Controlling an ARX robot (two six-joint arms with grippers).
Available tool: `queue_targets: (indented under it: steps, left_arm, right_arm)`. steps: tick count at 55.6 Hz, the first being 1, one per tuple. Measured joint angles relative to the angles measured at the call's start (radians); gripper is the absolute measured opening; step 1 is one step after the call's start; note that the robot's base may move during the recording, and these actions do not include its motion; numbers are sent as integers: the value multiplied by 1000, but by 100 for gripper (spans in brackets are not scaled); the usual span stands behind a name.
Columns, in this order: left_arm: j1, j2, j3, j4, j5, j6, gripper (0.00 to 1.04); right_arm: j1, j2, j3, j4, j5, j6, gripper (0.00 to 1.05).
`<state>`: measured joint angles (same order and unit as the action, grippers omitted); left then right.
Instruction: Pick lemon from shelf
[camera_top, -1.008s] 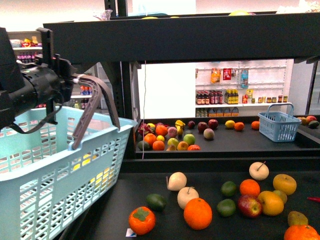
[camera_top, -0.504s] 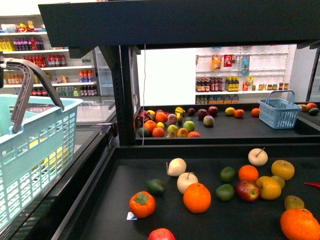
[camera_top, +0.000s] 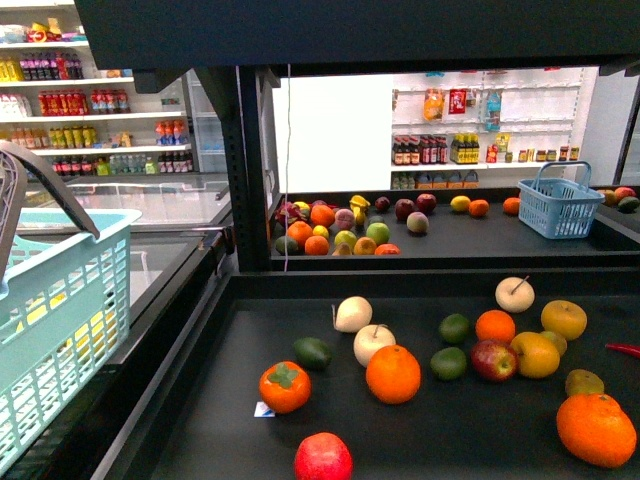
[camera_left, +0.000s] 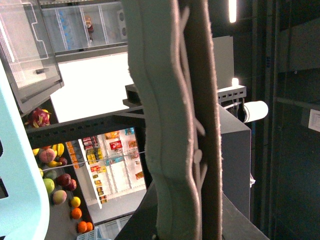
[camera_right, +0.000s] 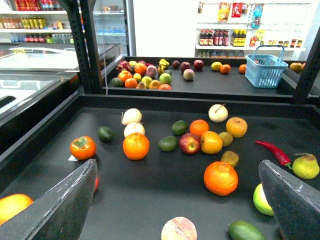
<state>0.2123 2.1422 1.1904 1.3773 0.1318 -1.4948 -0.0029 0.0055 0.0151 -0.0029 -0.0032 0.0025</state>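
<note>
Black shelf (camera_top: 230, 440) tray under mixed fruit: a deep orange orange (camera_top: 393, 374), a red apple (camera_top: 494, 360), dark green limes (camera_top: 449, 363), cream-white pears (camera_top: 352, 313), a red chili (camera_right: 272, 152). The near basket (camera_top: 60, 330) is pale mint with a slotted grid wall; the far basket (camera_top: 560, 207) is light blue

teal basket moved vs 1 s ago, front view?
Yes. The teal basket has slid left relative to the black upright: earlier its corner was already clear of the upright, now the gap between them is wider. The camera also shifted.
</note>
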Motion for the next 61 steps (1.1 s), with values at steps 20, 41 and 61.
queue_targets:
  steps: [20,41,61]
  left_arm:
    - [4,21,-17,9,-8,-36,13]
    - [11,1,-51,7,46,2,78]
    - [27,-169,-97,-344,8,155,97]
  right_arm:
    - [0,0,0,0,0,0,97]
    - [0,0,0,0,0,0,97]
    - [0,-1,0,0,0,0,97]
